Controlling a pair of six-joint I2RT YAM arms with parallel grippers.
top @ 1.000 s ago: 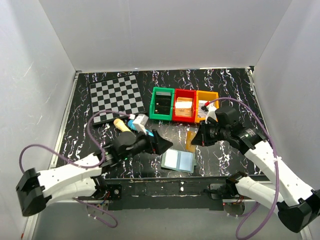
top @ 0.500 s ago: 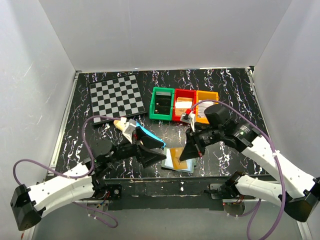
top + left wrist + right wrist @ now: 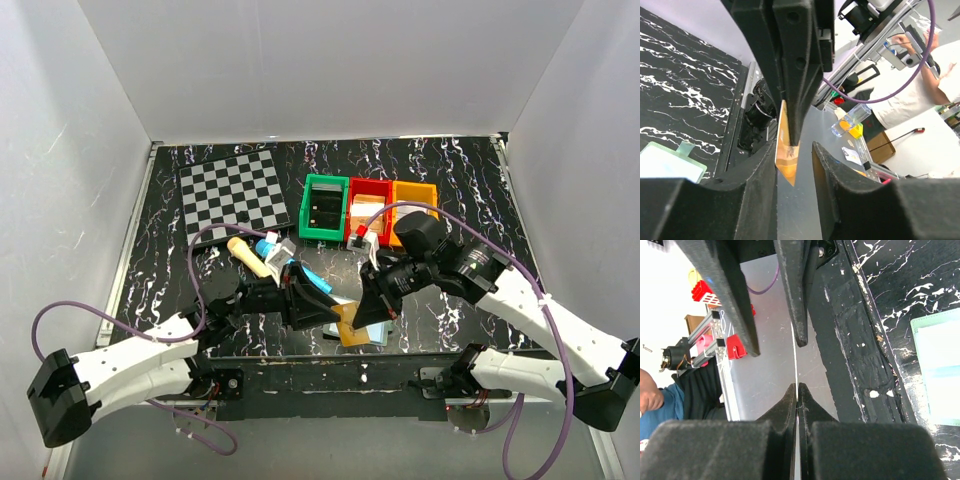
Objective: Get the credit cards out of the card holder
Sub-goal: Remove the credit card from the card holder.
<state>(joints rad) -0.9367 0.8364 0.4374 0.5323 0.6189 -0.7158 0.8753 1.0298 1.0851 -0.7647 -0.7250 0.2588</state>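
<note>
My right gripper [image 3: 360, 318] is shut on an orange-brown credit card [image 3: 349, 331] and holds it in the air well above the table's front edge. In the right wrist view the card [image 3: 795, 365] shows edge-on, as a thin line rising from the pinched jaws [image 3: 797, 386]. My left gripper [image 3: 334, 312] meets it from the left. Its jaws [image 3: 796, 150] straddle the card's [image 3: 788, 152] free corner. The card lies against one finger, with a gap to the other. The card holder [image 3: 376, 335] lies open on the table, largely hidden below the grippers; its pale panel [image 3: 667, 164] [image 3: 940, 365] shows.
A checkered board [image 3: 233, 190] lies at the back left. Green [image 3: 323, 207], red [image 3: 368, 212] and orange [image 3: 412, 198] bins stand in a row behind the grippers. A cream tube-like item [image 3: 247, 257] lies behind my left wrist. The table's metal front rail [image 3: 330, 368] runs just below.
My right gripper has carried the card up and to the left, to the front edge. My left gripper has swung right to meet it, and its jaws have narrowed around the card's corner.
</note>
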